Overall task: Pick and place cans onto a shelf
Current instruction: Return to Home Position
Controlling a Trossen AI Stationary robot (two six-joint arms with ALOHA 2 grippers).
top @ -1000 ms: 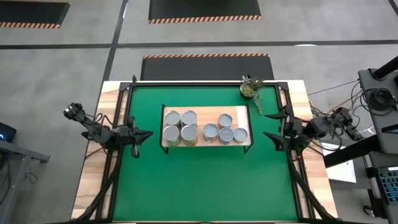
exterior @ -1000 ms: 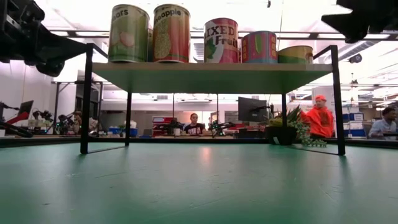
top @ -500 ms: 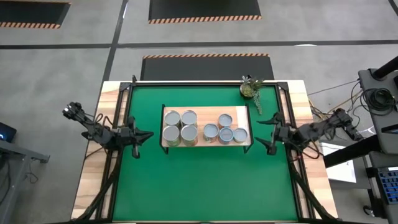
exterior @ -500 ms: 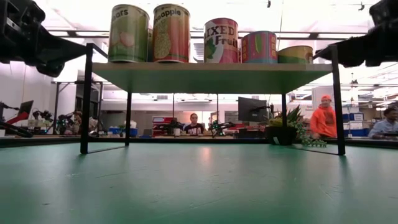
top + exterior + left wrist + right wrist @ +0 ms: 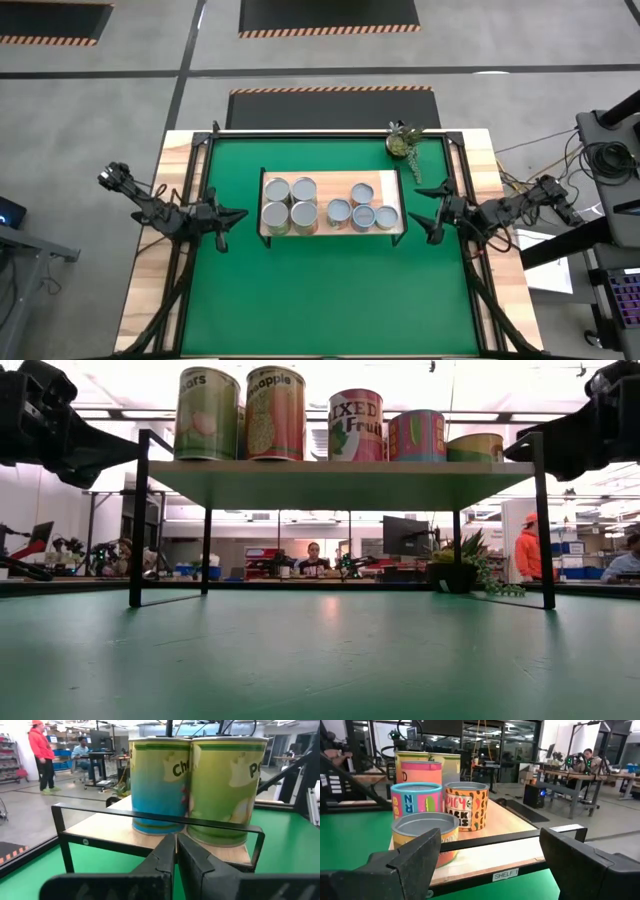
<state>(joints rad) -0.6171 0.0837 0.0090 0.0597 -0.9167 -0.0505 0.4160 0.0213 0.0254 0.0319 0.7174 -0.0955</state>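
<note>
The shelf (image 5: 388, 183), a light wood top on a thin black frame, stands mid-mat on its legs. Several cans (image 5: 290, 202) stand upright on its top: taller ones at its left end, shorter ones (image 5: 362, 206) at its right end. My left gripper (image 5: 240, 214) is shut and empty, hovering left of the shelf; in its wrist view the shut fingers (image 5: 176, 840) point at two yellow-green cans (image 5: 200, 785). My right gripper (image 5: 422, 208) is open and empty, just right of the shelf; its fingers (image 5: 490, 840) stand wide apart before the short cans (image 5: 425, 832).
A small potted plant (image 5: 403, 141) stands at the mat's far right corner. The green mat (image 5: 330, 290) lies bare in front of the shelf. The black table frame (image 5: 462, 170) runs along both sides. People (image 5: 528, 545) stand and sit in the room beyond the table.
My right gripper has gone from the table's right edge toward the shelf's right end and come down, staying open. My left gripper has stayed almost still. The cans and shelf have stayed put.
</note>
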